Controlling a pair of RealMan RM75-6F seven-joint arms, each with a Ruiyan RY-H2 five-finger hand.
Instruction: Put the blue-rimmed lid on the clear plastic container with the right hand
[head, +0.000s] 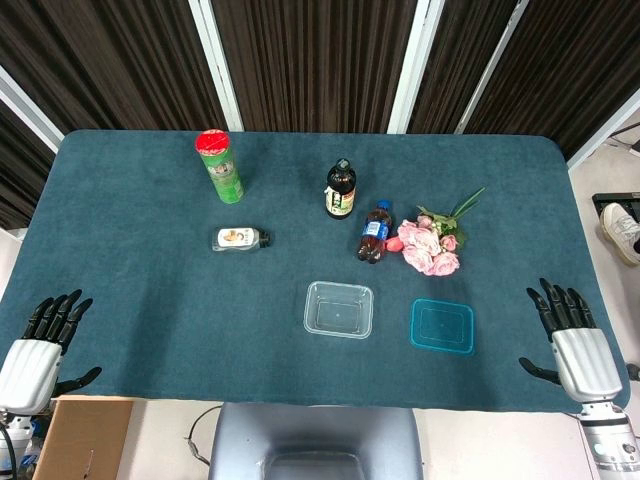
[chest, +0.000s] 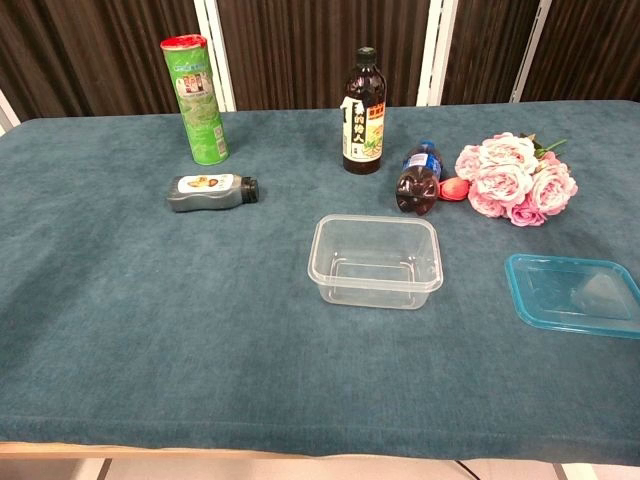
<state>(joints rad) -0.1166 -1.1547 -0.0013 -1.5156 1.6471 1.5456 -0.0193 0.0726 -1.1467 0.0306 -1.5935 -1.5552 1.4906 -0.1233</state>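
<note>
Blue-rimmed lid (head: 441, 325) lies flat at lower right of the head view, just beside the clear plastic container (head: 338, 308), so the right hand (head: 572, 335), fingers spread and empty at the right table edge, should approach its near rim squarely.

Left hand (head: 45, 345) and right hand (head: 572, 340) alike: black segmented fingers (head: 560, 300), glossy silver-white shell over the back, black thumb jutting sideways; pale grey ribbed wrist section below the right
</note>
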